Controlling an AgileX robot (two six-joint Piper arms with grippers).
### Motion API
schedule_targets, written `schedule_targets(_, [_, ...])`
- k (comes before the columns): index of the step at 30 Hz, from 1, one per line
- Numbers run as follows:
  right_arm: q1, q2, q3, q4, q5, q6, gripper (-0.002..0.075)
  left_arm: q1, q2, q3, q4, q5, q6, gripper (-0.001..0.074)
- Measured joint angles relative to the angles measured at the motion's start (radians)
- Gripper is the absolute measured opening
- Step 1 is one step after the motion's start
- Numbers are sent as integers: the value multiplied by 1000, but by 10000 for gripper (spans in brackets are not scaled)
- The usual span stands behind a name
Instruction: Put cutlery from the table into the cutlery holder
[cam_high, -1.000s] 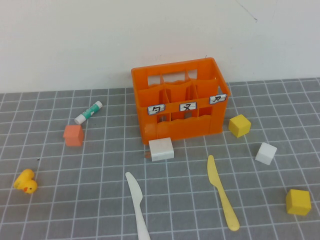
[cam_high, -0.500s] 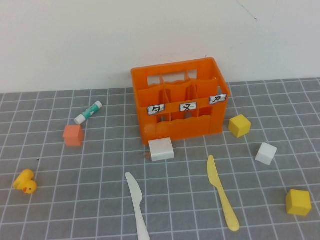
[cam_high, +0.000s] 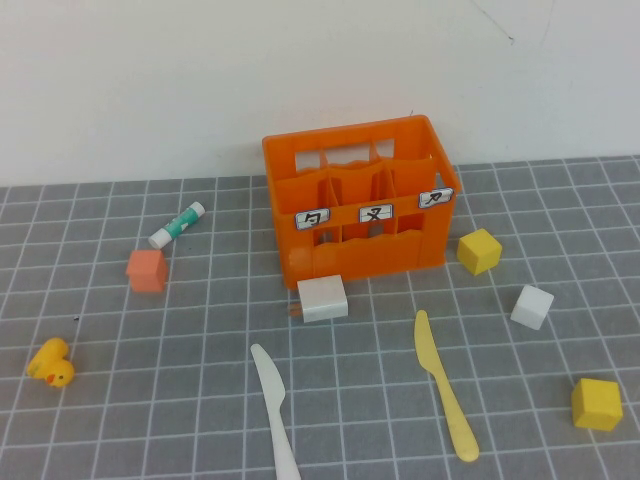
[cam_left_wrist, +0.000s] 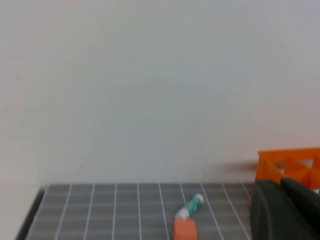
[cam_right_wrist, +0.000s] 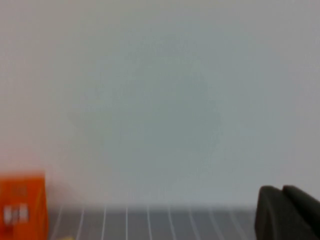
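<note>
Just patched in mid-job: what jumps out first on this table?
The bright orange slotted plastic crate with three white labels stands at the table's far middle, its compartments empty. In front of it lie the flat white plastic knife and, to its right, the pale yellow plastic knife, both untouched on the grey gridded table. Neither gripper appears in the high view; each wrist view shows only a dark edge.

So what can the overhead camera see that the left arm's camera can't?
Only the high view shows the white knife, the yellow knife, the duck, the yellow blocks and the whole table. Only the left wrist view shows part of the left gripper, low at its edge. Both show the orange crate, the glue stick and the orange cube. The right gripper appears in neither; only its own camera shows it.
</note>
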Motion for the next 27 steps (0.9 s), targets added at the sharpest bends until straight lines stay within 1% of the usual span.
schedule_targets(2, [0, 50, -4, 68, 104, -102, -3, 0, 9, 31, -10, 2, 0, -1])
schedule_targets(5, [0, 141, -4, 217, 265, -327, -3, 0, 38, 67, -34, 23, 0, -1])
schedule_targets(7, [0, 206, -4, 332, 335, -457, -3, 0, 75, 72, -76, 54, -7, -1])
schedule_targets(11, [0, 307, -4, 497, 386, -647, -3, 0, 198, 46, -198, 150, -10, -1])
schedule_targets(14, [0, 359, -4, 544, 405, -755, -3, 0, 313, -29, -256, 261, 19, -1])
schedule_targets(17, [0, 399, 6, 556, 407, -843, -3, 0, 464, -138, -291, 401, 72, -1])
schedule_targets(20, [0, 442, 41, 559, 407, -882, -3, 0, 600, -230, -313, 511, 125, -1])
schedule_targets(24, [0, 487, 109, 571, 395, -909, -3, 0, 747, -265, -360, 531, 194, -1])
schedule_targets(27, [0, 507, 169, 602, 344, -935, -3, 0, 837, -267, -403, 538, 250, -1])
